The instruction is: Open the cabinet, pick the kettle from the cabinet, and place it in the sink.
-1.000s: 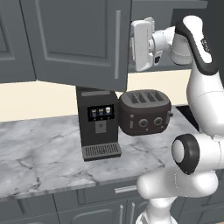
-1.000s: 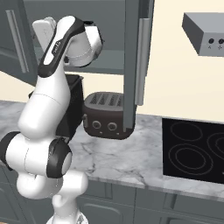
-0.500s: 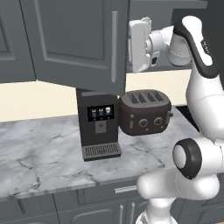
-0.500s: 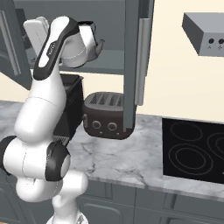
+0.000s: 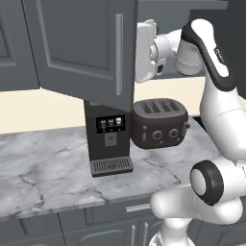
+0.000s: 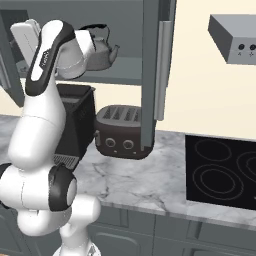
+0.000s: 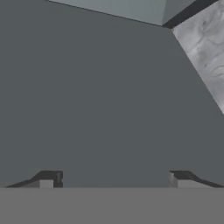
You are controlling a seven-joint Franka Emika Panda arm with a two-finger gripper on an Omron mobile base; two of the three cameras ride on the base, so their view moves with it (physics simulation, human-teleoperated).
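Grey marble bench [image 5: 43, 173] w/ coffee machine [image 5: 108, 139] and toaster [image 5: 158, 124] along back edge. Cabinet [image 6: 150, 70] doors open above. Kettle [image 6: 102, 52] on its shelf, toward front edge. Claw [image 7: 113, 180] tips wide apart, empty, facing door panel.

The kettle [image 6: 100, 48] stands on the shelf in the open cabinet [image 6: 150, 75], above the toaster [image 6: 120, 131], which sits on the counter [image 6: 145, 180] just right of the coffee machine [image 5: 108, 139], left of the stovetop [image 6: 222, 172].
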